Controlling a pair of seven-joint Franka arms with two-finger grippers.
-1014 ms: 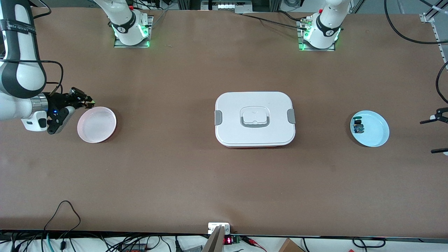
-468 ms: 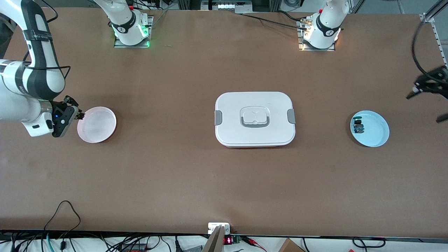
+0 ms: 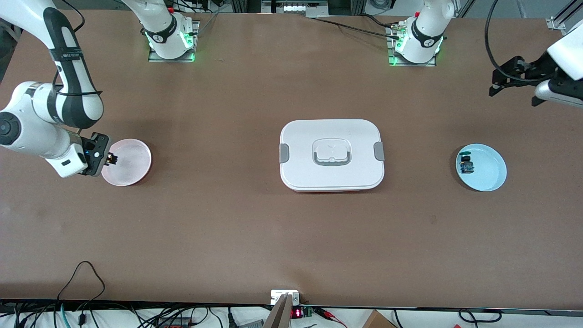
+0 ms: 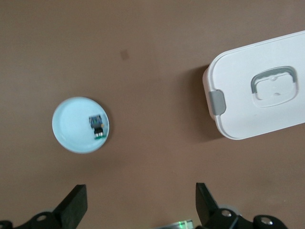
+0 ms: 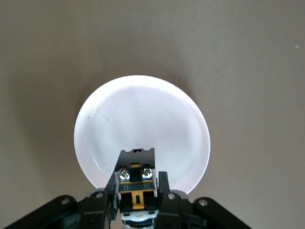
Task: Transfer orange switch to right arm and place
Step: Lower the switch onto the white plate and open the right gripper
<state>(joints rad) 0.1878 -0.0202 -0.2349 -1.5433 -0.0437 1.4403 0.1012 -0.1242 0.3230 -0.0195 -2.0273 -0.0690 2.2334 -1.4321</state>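
Observation:
My right gripper (image 3: pixel 110 159) is shut on the orange switch (image 5: pixel 137 183), a black block with orange-yellow parts and two screws. It holds the switch well above the rim of the pink plate (image 3: pixel 132 165) at the right arm's end of the table; the plate (image 5: pixel 143 119) is bare. My left gripper (image 3: pixel 513 96) is open and empty, raised over the table at the left arm's end. In the left wrist view its spread fingers (image 4: pixel 72 210) frame bare table.
A white lidded box (image 3: pixel 331 155) with grey clips sits mid-table, also in the left wrist view (image 4: pixel 257 90). A pale blue plate (image 3: pixel 491 175) near the left arm's end holds a small blue-and-green switch (image 3: pixel 466 165); the plate (image 4: pixel 66 129) also shows from the left wrist.
My right gripper has moved with the orange switch down toward the pink plate's rim. My left gripper has risen away from the blue plate toward the bases' side.

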